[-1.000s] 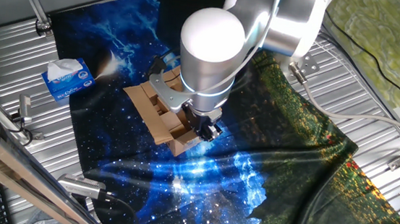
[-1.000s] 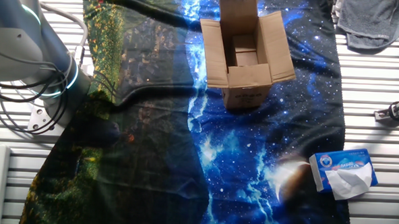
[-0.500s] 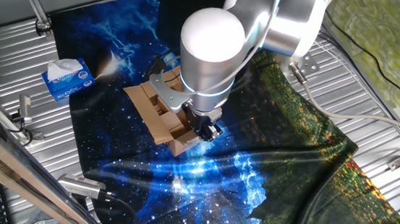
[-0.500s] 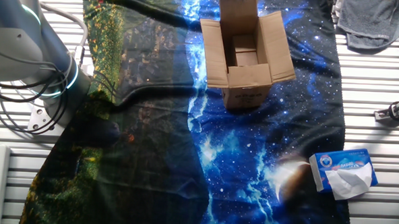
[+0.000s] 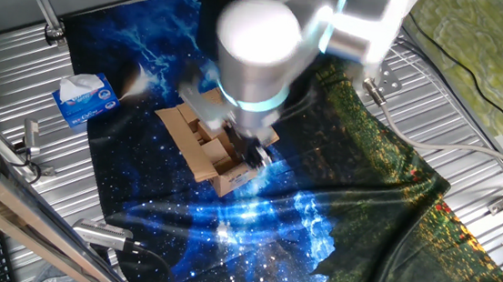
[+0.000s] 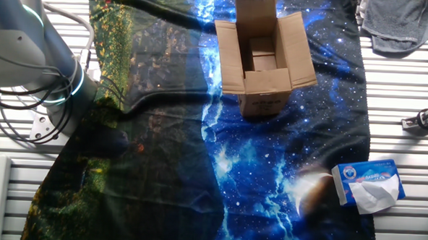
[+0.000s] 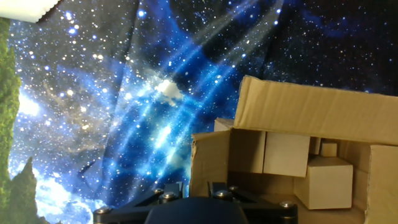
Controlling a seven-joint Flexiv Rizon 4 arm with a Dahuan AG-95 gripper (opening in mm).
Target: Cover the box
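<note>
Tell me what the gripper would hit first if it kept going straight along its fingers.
Probably the small brown corrugated cardboard box: the hand view looks down at its near wall and open inside. The gripper's fingertips aren't visible and depth is unclear, so this is uncertain.

A galaxy-print cloth [image 6: 270,166] — blue stars, dark forest edge — covered the ribbed metal table [image 6: 410,92]; a grey towel [image 6: 399,23] lay crumpled at one corner.

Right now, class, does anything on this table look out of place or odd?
Nothing is spilled or damaged. The box stands upright with all four flaps splayed open, wooden blocks inside. The cloth under it is rumpled. The tissue box lies apart.
</note>
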